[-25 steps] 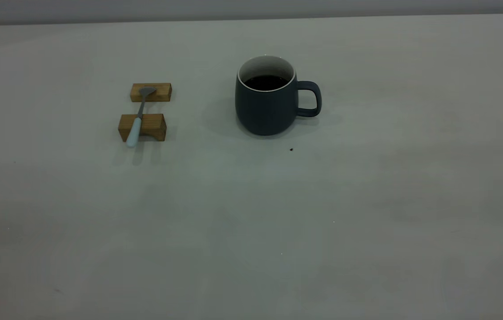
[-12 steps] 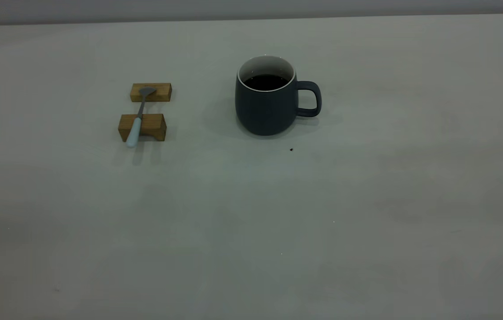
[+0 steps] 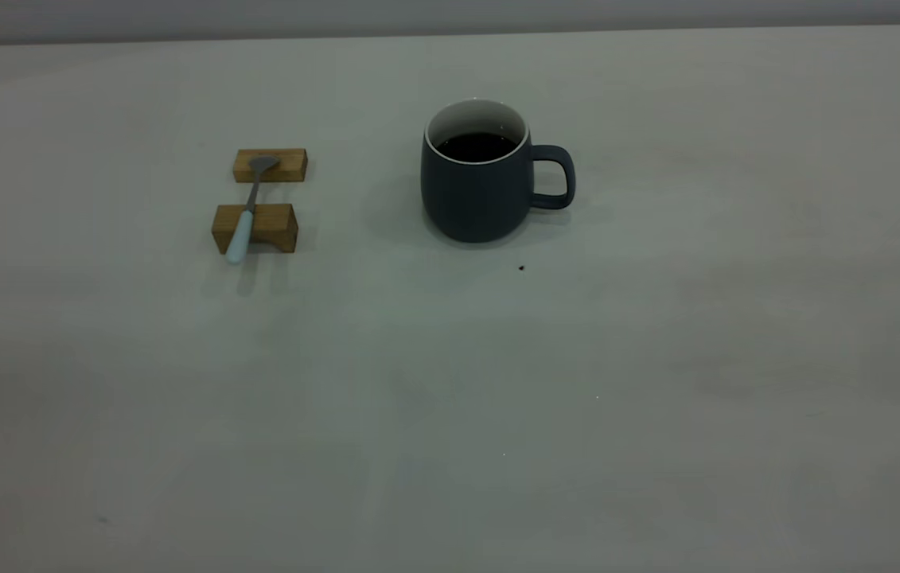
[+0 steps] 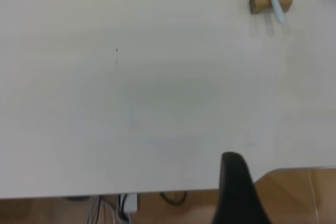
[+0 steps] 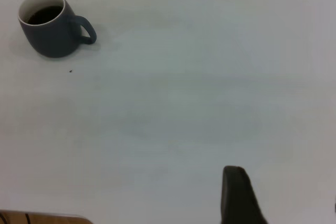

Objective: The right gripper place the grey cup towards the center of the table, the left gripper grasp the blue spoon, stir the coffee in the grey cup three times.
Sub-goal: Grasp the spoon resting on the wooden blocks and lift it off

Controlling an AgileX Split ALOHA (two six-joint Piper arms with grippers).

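On the broad pale grey-white table (image 3: 656,382), seen from the exterior view, the rounded dark slate-grey matte cup (image 3: 475,185) stands upright at about 12 o'clock from the table's middle, toward the far edge, with dark, nearly black coffee (image 3: 475,146) inside and its loop handle pointing to 3 o'clock, the right arm's side. You should judge the first step, the cup's move to the centre, as not yet begun. Neither arm shows in that view. In the right wrist view only one black finger of the right gripper (image 5: 239,195) shows, well apart from the cup (image 5: 50,27), so you cannot tell how far it is open; it holds nothing visible. Likewise the left gripper (image 4: 239,190) shows a single black finger near the table edge, opening unknowable. Well to the cup's 9 o'clock, the slim pale-blue-handled spoon (image 3: 245,211) bridges two small brown wooden blocks (image 3: 255,228), long axis running roughly 12 to 6, handle nearest you
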